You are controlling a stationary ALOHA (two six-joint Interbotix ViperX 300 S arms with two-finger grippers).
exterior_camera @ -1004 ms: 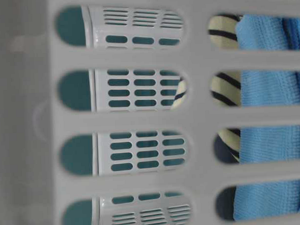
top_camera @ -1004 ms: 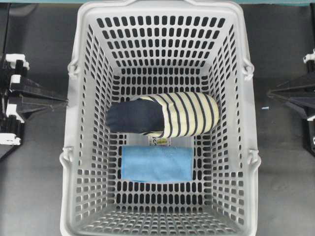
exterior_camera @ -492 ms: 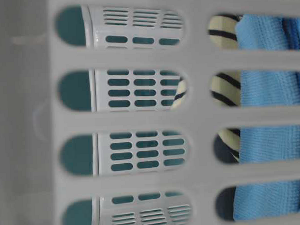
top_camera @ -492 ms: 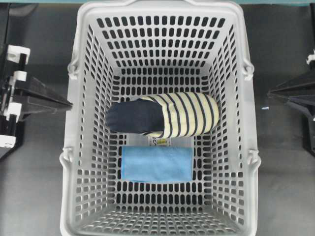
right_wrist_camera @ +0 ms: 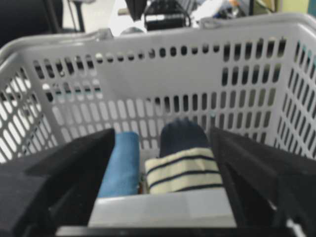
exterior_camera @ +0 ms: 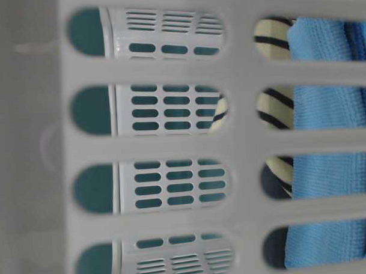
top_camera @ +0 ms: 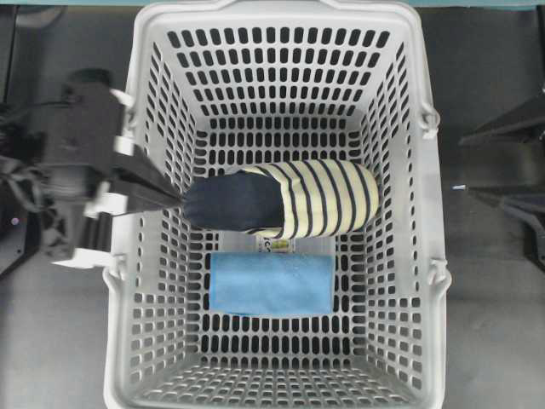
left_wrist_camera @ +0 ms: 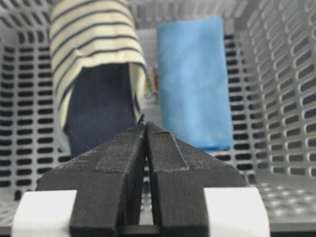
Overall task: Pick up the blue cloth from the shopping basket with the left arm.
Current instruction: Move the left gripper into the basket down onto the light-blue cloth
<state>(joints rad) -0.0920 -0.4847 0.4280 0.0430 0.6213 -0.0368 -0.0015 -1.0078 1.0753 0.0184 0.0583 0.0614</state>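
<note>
Found light sky-blue folded rectangular cloth (top_camera: 271,284) flat on floor of large light grey slotted plastic basket (top_camera: 140,94), long axis crosswise. Noted left black gripper (top_camera: 174,203) pressed together, empty, seemingly above left rim; cloth ahead and downward, nearer than right gripper (right_wrist_camera: 160,173), spread wide.

We see a dark grey, matte tabletop (top_camera: 485,341) spreading to both sides in the overhead view, evenly lit with no hard shadows. A thin strip of teal surface (top_camera: 77,3) runs along its far edge, and we find the same teal colour (exterior_camera: 89,110) as a backdrop in the table-level view. In the right wrist view we make out blurred dark equipment (right_wrist_camera: 165,15) against a bright, cluttered room.
</note>
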